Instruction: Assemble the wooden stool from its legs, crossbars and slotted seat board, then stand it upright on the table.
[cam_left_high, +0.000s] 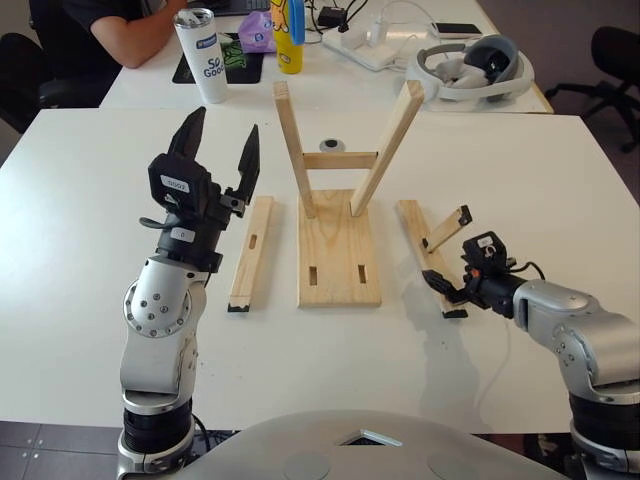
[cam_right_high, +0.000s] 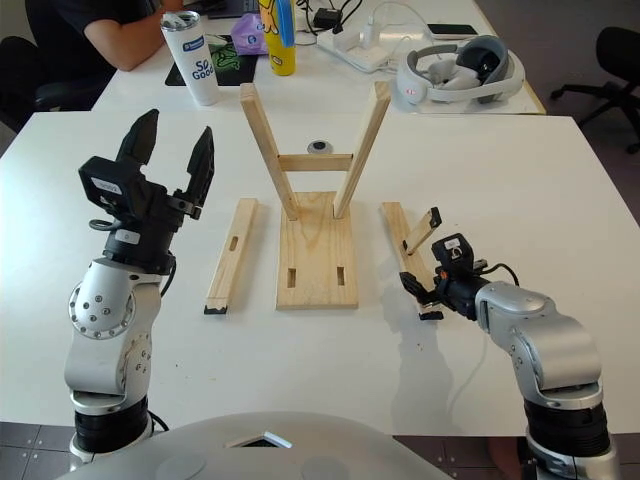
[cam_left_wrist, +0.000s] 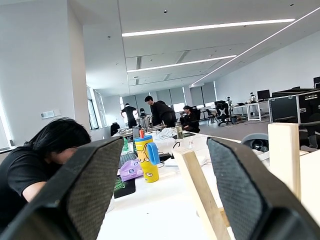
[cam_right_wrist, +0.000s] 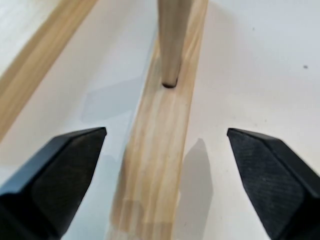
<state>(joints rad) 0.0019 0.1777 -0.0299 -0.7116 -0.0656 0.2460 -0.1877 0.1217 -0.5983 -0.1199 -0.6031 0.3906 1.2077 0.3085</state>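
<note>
Right gripper (cam_left_high: 452, 288) low at the table's (cam_left_high: 90, 210) near right, jaws open, straddling the near end of a loose leg (cam_left_high: 418, 232) that lies flat; no contact seen

Right wrist view adds detail: one black fingertip (cam_right_wrist: 65, 160) on each side of this leg's grain, both apart from the wood. A short crossbar (cam_right_wrist: 172, 40) sits in the leg's slot. Head views show that crossbar tilted up and away to the right

Left gripper (cam_left_high: 228, 120) raised above the table's left side, jaws wide open, gripping nothing, fingers pointing up and forward

Slotted seat board (cam_left_high: 339, 255) flat at table centre, two slots showing at its near end. Two legs (cam_left_high: 295, 150) stand from its far end, leaning apart, joined by a horizontal crossbar (cam_left_high: 340, 160)

Second loose leg (cam_left_high: 250, 250) flat, just left of the board and apart from it, one slot visible

Left wrist view, between its textured pads (cam_left_wrist: 95, 190), looks level across the table: the standing legs close by, a yellow bottle (cam_left_wrist: 146, 160) on the next table, a seated person bent over behind it

Containers, head views: white lidded tumbler (cam_left_high: 204, 55) and the yellow bottle on the far table; contents cannot be told. Headset (cam_left_high: 470, 68) further right
</note>
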